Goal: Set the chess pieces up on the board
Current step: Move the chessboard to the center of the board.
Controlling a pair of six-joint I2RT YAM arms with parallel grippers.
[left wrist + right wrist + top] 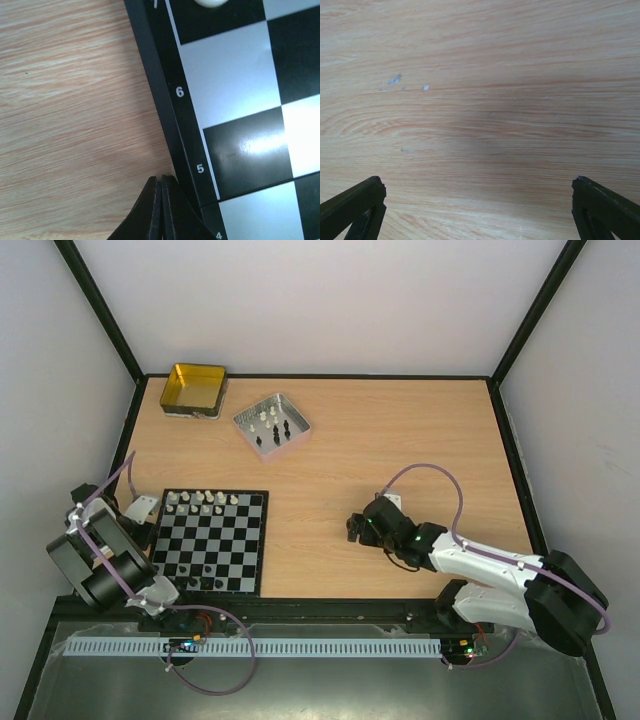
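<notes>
The board [225, 540] lay flat at the near left of the wooden surface [420, 440], close to the left arm's base. A line of white chess pieces [200, 502] stood along its far edge, and a few dark ones sat on its nearest rows. More pieces, black and white, were in a silver tray [295, 412] further back, well apart from the board, with a gold tin [195, 385] just beside the tray at the far left corner. The left hand [161, 182] was fully closed, its two black fingers pressed together with nothing between them. Its tips were just beside the board's black left border, next to the printed 5. Whether they touched the wood could not be told. In the left wrist view one white piece [210, 2] showed at the top edge, cut off by the frame. The right hand [355, 525] was out over bare wood right of the board and well clear of it, its fingers [355, 207] spread wide and holding nothing.
</notes>
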